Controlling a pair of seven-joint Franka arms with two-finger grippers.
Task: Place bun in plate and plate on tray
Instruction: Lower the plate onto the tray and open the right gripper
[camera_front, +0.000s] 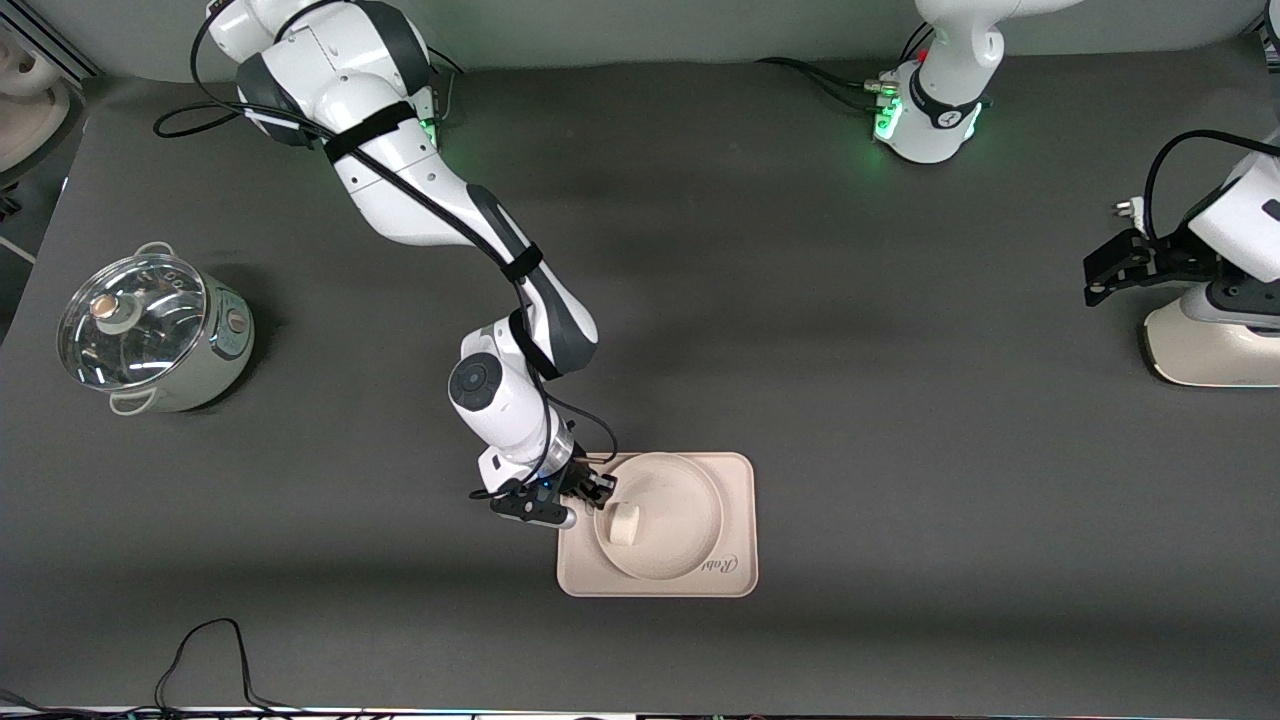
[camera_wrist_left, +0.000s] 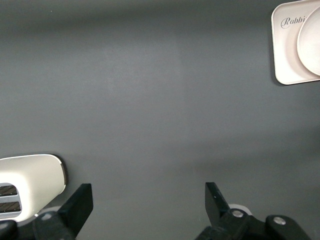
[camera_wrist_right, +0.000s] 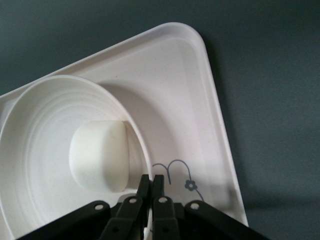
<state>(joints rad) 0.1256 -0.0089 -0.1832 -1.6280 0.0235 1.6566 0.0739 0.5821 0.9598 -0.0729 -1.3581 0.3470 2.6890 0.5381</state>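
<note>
Lidded cream-white pot (camera_front: 150, 335) (glass lid) toward the right arm's end of the table (camera_front: 900, 450)

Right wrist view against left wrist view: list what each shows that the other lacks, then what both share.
Only the right wrist view: the bun lying in the plate, a small drawing on the tray, and the right hand shut on the plate's rim. Only the left wrist view: the open left hand and the tray's script. Both: plate on tray, bare table.
</note>
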